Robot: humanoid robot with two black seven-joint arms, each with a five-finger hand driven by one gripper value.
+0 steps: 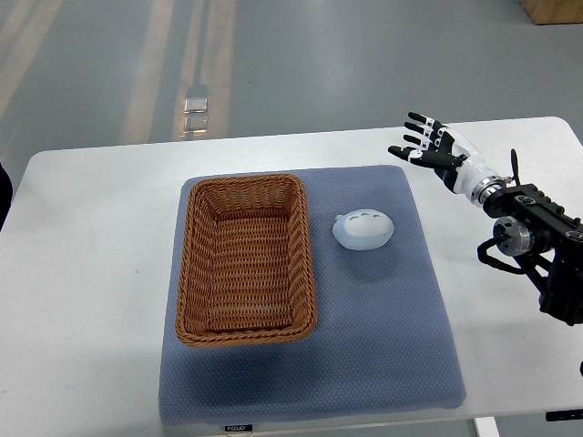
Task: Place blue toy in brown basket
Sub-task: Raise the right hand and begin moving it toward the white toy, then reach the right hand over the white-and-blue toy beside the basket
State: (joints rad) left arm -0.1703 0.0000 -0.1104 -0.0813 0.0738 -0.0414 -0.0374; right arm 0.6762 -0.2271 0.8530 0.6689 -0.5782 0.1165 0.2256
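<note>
R hand (428, 143) is open, fingers spread, empty, hovering over the white table (91, 255) just off the mat's (383, 346) far-right corner. Blue toy (363, 229) sits on the mat just beside the brown basket's (246, 259) right wall, not touching as far as I can tell. Toy lies left of and nearer the cam than the fingers; long axis roughly L-R. L arm barely visible at the left edge, so R is the better candidate. Small label on the mat's near edge, too small to read.
</note>
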